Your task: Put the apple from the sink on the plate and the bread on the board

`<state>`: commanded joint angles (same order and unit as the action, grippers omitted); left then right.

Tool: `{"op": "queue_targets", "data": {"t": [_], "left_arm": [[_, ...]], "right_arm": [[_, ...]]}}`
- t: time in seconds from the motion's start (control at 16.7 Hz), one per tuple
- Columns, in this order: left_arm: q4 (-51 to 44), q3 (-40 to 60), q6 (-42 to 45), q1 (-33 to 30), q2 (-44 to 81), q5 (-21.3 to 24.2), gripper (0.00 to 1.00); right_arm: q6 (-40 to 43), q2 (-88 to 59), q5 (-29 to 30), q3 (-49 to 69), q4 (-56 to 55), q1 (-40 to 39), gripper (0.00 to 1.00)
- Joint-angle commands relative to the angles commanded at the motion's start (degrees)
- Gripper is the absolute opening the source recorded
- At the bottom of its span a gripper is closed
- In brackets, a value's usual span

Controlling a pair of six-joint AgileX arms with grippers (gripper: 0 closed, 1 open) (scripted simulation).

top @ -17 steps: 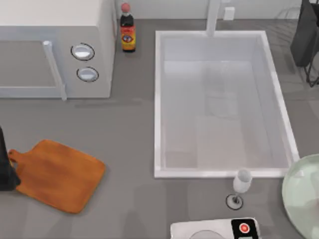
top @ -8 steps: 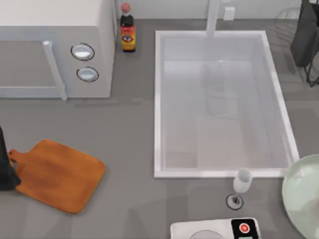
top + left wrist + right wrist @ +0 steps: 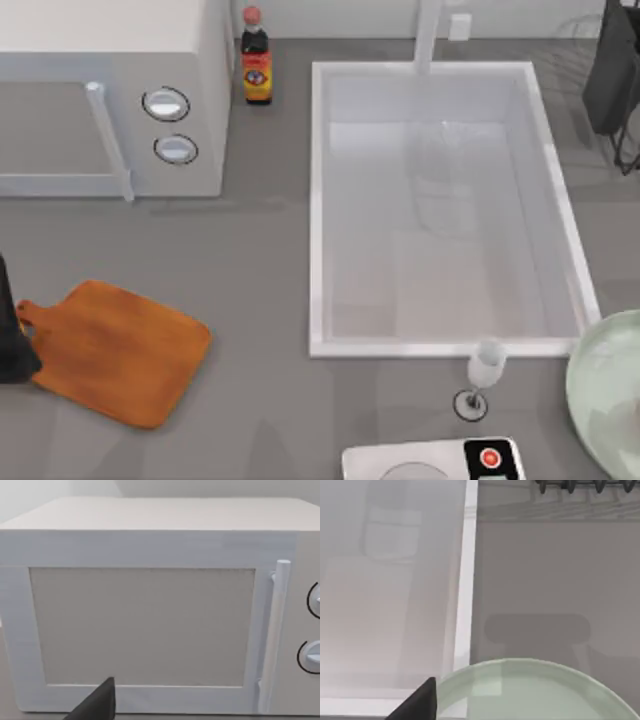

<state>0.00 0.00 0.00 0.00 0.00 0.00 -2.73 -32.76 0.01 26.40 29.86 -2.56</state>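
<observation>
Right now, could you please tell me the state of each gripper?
Left gripper: cannot be told; it faces the microwave.
Right gripper: cannot be told; it is above the plate.

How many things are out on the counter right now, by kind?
Appliances: 2, microwave and white device
Sink: 1
Bottles: 1, sauce bottle
Glasses: 1, wine glass
Plates: 1, plate
Boards: 1, board
Racks: 1, black rack
Total: 8
</observation>
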Motion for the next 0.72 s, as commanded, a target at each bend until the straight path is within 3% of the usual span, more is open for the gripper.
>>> {"op": "queue_targets", "data": {"t": [0.36,0.72], "left_arm": [[0.0,0.0,0.0,0.0,0.0,0.0,1.0],[0.0,0.0,0.0,0.0,0.0,0.0,1.0]], "right_arm": [[2.1,26.7,0.0,-20.5,-23.9,2.0,1.0],[2.7,32.8,0.0,-26.4,-29.9,2.6,1.0]]}}
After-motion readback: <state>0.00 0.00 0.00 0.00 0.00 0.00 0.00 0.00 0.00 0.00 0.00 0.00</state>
